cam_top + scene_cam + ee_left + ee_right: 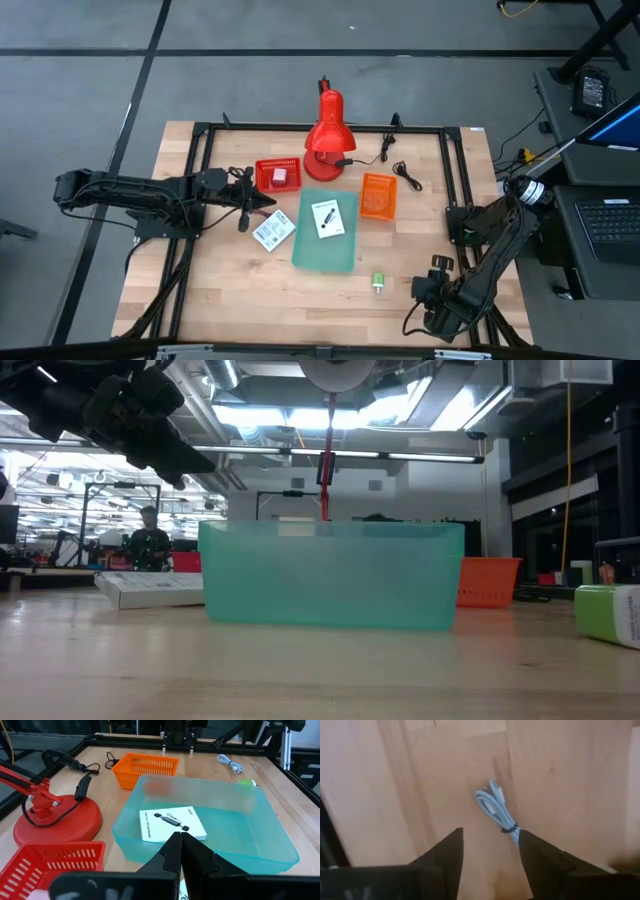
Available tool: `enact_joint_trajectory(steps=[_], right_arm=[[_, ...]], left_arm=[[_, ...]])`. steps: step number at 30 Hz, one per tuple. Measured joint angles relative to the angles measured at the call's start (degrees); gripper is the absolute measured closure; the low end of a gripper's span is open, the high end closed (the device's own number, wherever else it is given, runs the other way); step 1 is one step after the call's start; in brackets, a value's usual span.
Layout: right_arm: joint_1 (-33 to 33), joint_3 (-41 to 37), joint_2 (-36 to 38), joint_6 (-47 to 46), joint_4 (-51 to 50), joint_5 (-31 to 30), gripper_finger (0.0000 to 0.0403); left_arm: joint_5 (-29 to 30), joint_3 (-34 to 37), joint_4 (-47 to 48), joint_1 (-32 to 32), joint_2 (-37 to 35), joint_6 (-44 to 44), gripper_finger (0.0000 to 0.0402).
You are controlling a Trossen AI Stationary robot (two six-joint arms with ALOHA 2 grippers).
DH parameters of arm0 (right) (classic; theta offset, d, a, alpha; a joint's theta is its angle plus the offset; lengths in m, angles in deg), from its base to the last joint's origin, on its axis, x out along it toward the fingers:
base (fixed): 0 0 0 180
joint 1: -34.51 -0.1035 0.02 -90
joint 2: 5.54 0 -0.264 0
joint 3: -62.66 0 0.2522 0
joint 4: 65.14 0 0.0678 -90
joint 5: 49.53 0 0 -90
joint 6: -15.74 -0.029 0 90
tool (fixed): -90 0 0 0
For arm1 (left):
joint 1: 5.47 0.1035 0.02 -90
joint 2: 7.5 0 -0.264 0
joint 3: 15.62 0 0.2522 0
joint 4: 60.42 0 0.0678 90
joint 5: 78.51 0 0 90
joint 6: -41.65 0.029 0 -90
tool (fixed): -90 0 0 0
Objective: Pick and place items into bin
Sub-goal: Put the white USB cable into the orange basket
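Currently the right gripper (490, 852) is being held spread wide over a bundled pale-blue cable (496, 810) lying on the table (220, 290), nothing gripped. Left gripper (181, 851) is being kept pinched together, empty, just beside the teal bin (260, 830); a white card (171, 823) is lying inside the bin, another card (272, 233) w/ print beside it

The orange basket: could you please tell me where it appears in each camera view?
High view: orange basket, right of the teal bin.
Low view: behind the bin's right end.
Left wrist view: beyond the bin's far rim.
Right wrist view: not in it.
Shared landmark: the teal bin.
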Motion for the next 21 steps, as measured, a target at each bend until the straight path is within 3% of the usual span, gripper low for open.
enact_joint_trajectory(steps=[7, 21], right_arm=[[0.0, -0.1, 0.0, 0.9, -2.6, 0.0, 0.0202], [0.3, -0.1, -3.8, 2.5, -2.3, 0.0, 0.0209]], left_arm=[[0.0, 0.0, 0.0, 0.0, 0.0, 0.0, 0.0399], [0.0, 0.0, 0.0, 0.0, 0.0, 0.0, 0.0399]])
